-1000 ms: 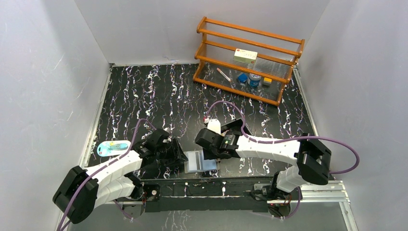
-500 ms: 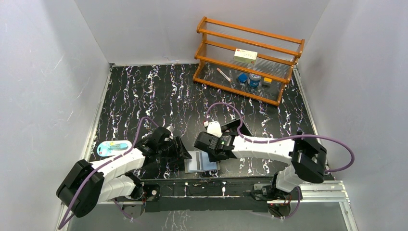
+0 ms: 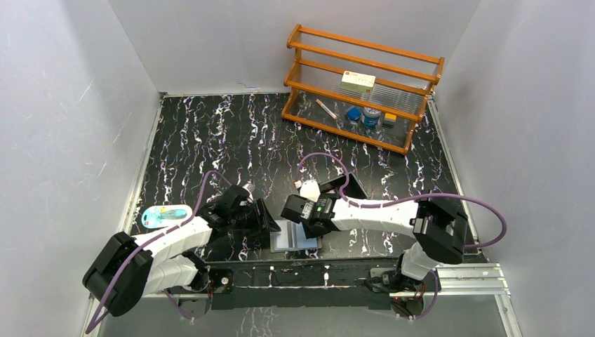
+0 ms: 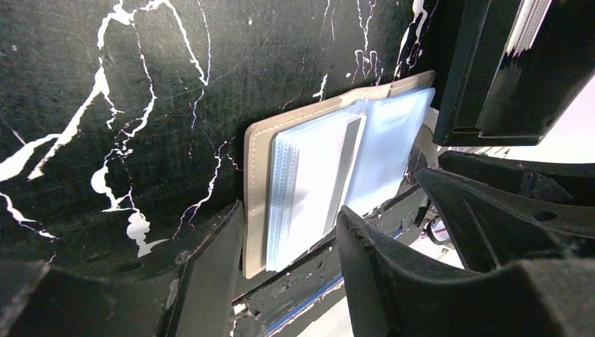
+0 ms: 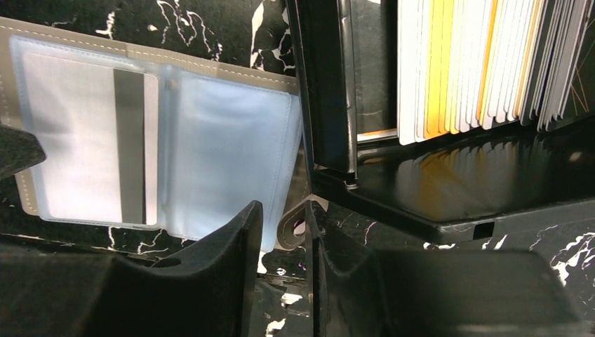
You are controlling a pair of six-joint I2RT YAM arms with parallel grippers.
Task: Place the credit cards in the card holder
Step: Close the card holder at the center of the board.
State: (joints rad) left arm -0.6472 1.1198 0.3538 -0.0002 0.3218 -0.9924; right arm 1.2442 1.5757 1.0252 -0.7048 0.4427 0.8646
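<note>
The grey card holder (image 3: 295, 236) lies open near the table's front edge, its bluish clear sleeves (image 5: 231, 144) facing up. One credit card (image 5: 95, 133) with a dark stripe sits in the left sleeve and also shows in the left wrist view (image 4: 319, 179). Several more credit cards (image 5: 484, 63) stand on edge in a black tray (image 3: 349, 187). My left gripper (image 3: 265, 219) is open and empty at the holder's left edge (image 4: 256, 203). My right gripper (image 5: 284, 228) is open by a narrow gap, empty, over the holder's snap tab (image 5: 293, 226).
A wooden rack (image 3: 361, 88) with small bottles and a box stands at the back right. A pale blue packet (image 3: 165, 214) lies at the left. The black tray (image 5: 435, 189) sits just right of the holder. Grey walls enclose the table.
My right gripper has moved slightly down and nearer, toward the holder's right side. My left gripper has shifted a little right toward the holder.
</note>
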